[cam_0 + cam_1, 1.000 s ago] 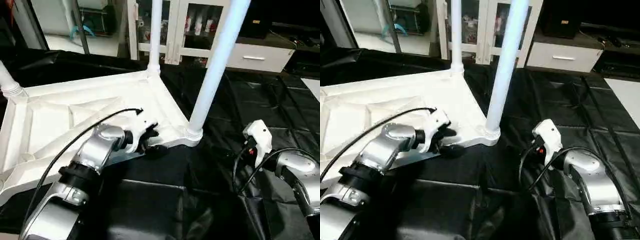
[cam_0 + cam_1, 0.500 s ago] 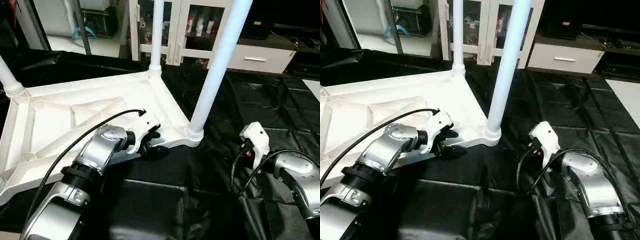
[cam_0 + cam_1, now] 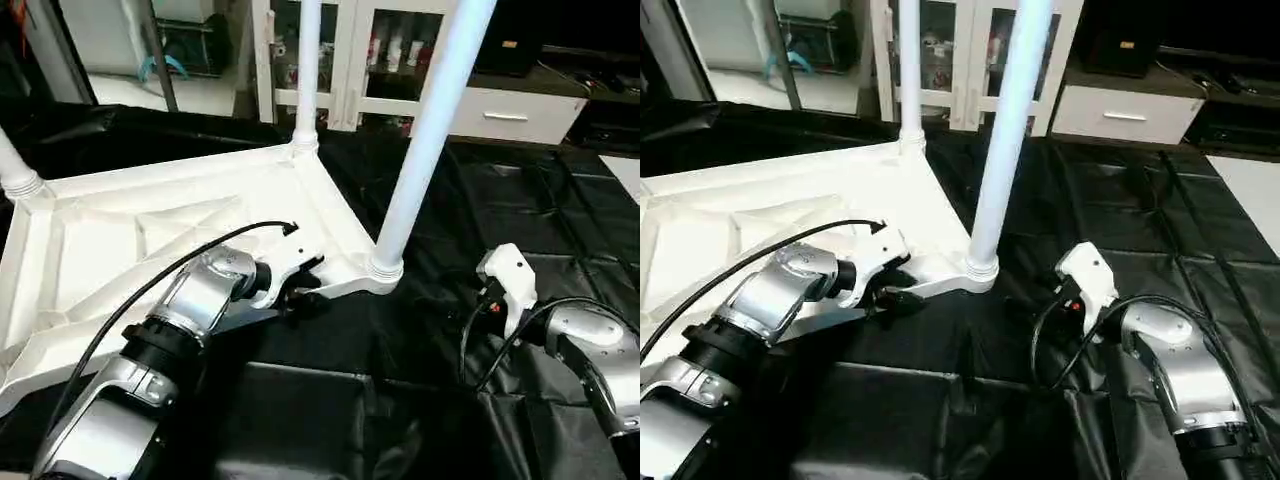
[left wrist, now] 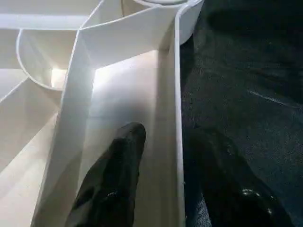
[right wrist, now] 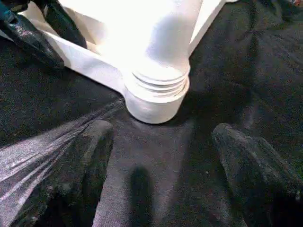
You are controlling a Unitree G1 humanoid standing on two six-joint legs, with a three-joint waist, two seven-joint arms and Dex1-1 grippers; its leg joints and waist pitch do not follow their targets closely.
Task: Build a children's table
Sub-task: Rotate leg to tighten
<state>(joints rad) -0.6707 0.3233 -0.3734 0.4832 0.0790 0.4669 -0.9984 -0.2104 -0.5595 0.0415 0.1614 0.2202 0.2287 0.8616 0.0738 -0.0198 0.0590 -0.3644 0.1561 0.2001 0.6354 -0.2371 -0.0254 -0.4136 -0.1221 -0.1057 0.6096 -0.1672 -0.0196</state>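
Where we look down over both forearms, these lines give what we see.

Table top: the white table top lies upside down on the black sheet, ribbed underside up, to our left and centre.

Legs: three white legs stand up from corner sockets, namely the near leg at the corner closest to our right arm, a far leg behind it, and a third leg at the left edge.

Left claw: our left claw is at the near rim of the table top, just left of the near leg's socket. In the left wrist view one black finger lies inside the rim wall and the other sits outside it on the sheet, so the fingers straddle the rim. We cannot tell whether they press on it.

Right claw: our right claw hangs with its fingers wide apart, holding nothing, pointed at the threaded base of the near leg and near it, not touching.

Background: a white cabinet with glass doors stands behind the sheet, and a white drawer unit stands to its right.
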